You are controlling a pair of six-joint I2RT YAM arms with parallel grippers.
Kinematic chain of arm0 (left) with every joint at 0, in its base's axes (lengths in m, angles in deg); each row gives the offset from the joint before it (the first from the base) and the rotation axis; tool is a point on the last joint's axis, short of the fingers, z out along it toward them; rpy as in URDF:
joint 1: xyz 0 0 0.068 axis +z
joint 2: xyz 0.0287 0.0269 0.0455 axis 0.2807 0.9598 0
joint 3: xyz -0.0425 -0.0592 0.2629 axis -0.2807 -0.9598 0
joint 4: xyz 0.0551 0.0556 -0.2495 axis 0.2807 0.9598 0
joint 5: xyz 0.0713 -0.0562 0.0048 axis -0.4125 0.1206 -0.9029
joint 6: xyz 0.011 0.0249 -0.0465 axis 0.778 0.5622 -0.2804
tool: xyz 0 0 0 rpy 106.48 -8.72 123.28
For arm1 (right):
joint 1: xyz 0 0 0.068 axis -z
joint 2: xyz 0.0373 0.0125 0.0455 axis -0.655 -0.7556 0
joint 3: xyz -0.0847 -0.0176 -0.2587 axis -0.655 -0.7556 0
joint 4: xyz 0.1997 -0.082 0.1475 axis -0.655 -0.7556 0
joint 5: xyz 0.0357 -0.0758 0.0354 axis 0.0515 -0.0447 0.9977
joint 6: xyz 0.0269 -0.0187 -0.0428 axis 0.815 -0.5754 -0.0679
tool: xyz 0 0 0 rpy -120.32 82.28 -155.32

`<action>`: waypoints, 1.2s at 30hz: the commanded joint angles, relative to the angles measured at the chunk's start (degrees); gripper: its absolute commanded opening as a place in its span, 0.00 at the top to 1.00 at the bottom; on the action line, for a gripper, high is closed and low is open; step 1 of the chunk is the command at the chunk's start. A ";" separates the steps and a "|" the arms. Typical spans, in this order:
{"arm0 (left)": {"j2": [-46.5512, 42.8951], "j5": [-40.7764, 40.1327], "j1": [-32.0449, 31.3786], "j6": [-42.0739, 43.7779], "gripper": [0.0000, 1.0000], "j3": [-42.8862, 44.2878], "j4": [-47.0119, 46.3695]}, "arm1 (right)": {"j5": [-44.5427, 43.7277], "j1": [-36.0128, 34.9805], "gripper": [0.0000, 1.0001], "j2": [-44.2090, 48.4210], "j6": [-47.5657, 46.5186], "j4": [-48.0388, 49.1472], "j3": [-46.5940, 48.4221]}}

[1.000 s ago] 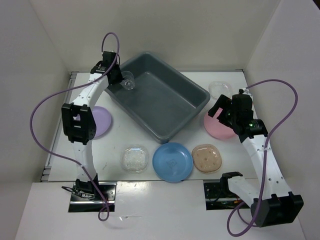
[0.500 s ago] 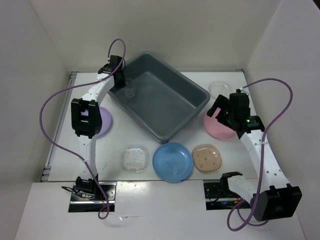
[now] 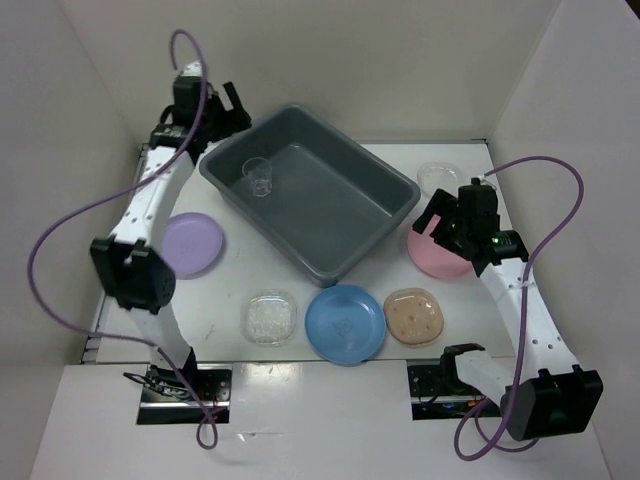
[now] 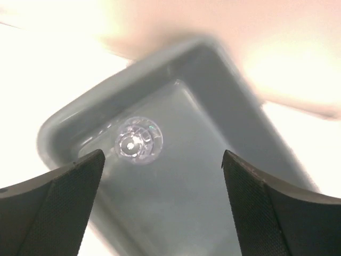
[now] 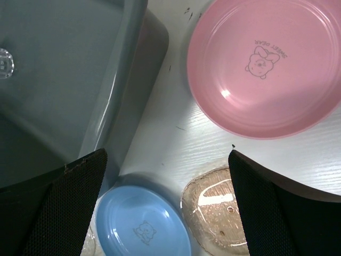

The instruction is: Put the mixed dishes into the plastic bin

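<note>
The left arm reaches up and far, its left hand point(image 3: 228, 108) raised above the far left corner of the large dark grey rectangular plastic bin point(image 3: 320, 205), fingers spread wide and holding nothing. In the left wrist view the small clear cup point(image 4: 138, 140) stands on the bin floor near that corner, below and between the open fingers, apart from both.

The right arm bends over the right side of the desk point(image 3: 250, 270). Its right hand point(image 3: 440, 225) hangs above the left edge of the round pink plastic plate point(image 3: 432, 255), also wide open and empty. That plate lies just right of the bin and reads "SWEET DEAR" over a small cartoon figure with a bow.

Near the bin lie a round blue plastic plate point(image 3: 344, 323) with a faint cartoon print, a tan rounded-square dish point(image 3: 413, 316) to its right and a clear dish point(image 3: 270, 317) to its left. A round lavender plate point(image 3: 190, 243) lies left of the bin.
</note>
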 commanded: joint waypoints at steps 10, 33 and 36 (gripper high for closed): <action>-24.15 -16.93 20.02 -3.99 0.08 -39.48 0.72 | 3.00 0.97 0.00 4.62 -2.11 1.82 0.33; -15.18 -6.13 27.59 -10.93 0.49 -59.52 -1.98 | 5.38 0.97 0.00 7.43 -2.02 2.35 -2.83; -15.18 -5.60 27.59 -11.64 0.61 -60.67 -3.22 | 5.38 0.97 0.00 7.43 -2.02 2.35 -2.83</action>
